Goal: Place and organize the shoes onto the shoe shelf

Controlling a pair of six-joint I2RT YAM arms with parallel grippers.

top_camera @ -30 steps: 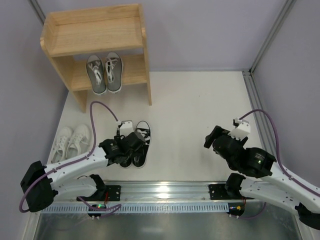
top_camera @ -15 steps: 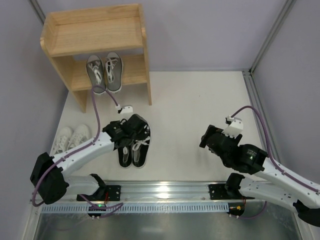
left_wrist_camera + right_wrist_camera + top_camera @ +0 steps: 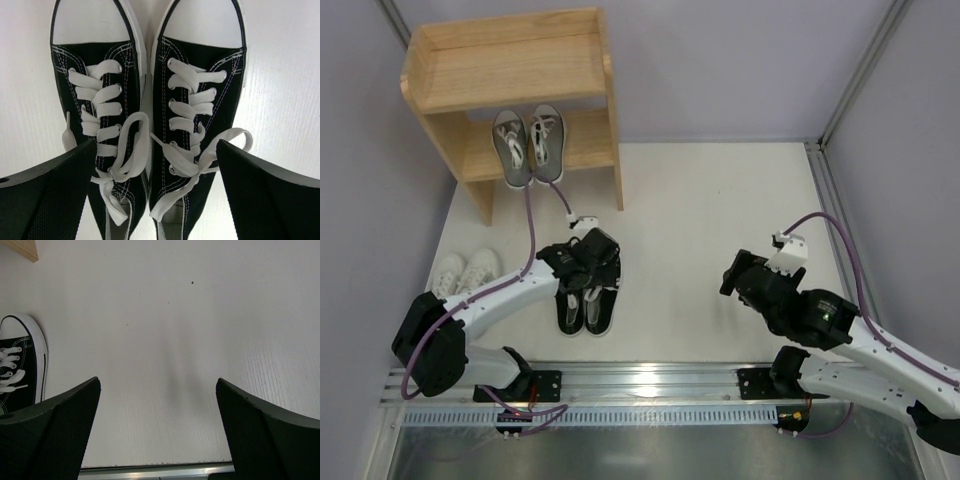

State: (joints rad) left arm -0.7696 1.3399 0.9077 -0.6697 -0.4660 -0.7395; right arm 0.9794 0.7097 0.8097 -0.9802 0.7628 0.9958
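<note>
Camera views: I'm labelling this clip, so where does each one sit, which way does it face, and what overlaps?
Top external: above and behind the arms, looking down at the shoe shelf, grey pair, white pair and black sneakers; left gripper and right gripper show.
Left wrist: on the left arm, facing down onto the black sneakers; its own open fingers fill the bottom corners.
Right wrist: on the right arm, facing mostly bare table; its open fingers show.
Shared: the black sneakers appear in all three.

Black shoes [image 3: 165,125] with white toe caps [image 3: 202,22], grey shoes [image 3: 529,145], white shoes [image 3: 465,272].
</note>
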